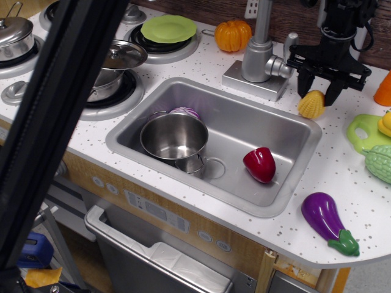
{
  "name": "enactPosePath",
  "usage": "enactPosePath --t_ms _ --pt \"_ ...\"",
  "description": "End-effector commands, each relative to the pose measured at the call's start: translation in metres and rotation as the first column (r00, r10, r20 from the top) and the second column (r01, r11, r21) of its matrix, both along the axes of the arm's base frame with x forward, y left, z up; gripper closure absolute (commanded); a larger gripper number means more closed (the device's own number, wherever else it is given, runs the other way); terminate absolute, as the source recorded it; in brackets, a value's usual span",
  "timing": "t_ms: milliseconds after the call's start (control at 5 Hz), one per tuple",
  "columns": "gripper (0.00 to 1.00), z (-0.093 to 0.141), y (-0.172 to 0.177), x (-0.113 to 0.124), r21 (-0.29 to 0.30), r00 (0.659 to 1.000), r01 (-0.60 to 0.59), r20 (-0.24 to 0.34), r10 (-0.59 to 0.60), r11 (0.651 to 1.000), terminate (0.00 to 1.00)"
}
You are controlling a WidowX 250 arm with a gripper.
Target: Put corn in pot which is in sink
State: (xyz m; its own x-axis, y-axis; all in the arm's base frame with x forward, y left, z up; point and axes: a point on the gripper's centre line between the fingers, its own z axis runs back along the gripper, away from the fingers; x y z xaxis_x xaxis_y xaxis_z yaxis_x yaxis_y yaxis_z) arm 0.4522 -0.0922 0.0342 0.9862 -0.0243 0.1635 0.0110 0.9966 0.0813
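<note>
- Claw [317, 91] is pinched in on the corn [311, 104], black fingers on either side of its top end, and the cob hangs tilted below them, looks like it's just off the counter [342, 174].
- So the grab part seems done. Carrying and dropping is what's left.
- Sink [293, 131] is just below and to the left of the claw. The pot [174, 137] sits at the sink's far left end, well away from the claw, open and empty as far as I can see.
- A red pepper [260, 164] lies in the sink down-left of the claw, roughly near the path to the pot, so passing over it high seems smart.
- Faucet [264, 46] stands right beside the claw on its left.
</note>
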Motion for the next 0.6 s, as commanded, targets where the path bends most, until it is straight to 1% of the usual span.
enactPosePath --t_ms 0,200,400 --pt "1.00 0.065 -0.001 -0.002 0.027 0.994 -0.016 0.112 0.013 1.000 0.00" --pt "1.00 0.071 0.006 -0.007 0.054 0.995 -0.022 0.101 0.016 0.998 0.00" --pt "1.00 0.079 0.016 -0.020 0.096 0.995 -0.037 0.093 0.028 0.995 0.00"
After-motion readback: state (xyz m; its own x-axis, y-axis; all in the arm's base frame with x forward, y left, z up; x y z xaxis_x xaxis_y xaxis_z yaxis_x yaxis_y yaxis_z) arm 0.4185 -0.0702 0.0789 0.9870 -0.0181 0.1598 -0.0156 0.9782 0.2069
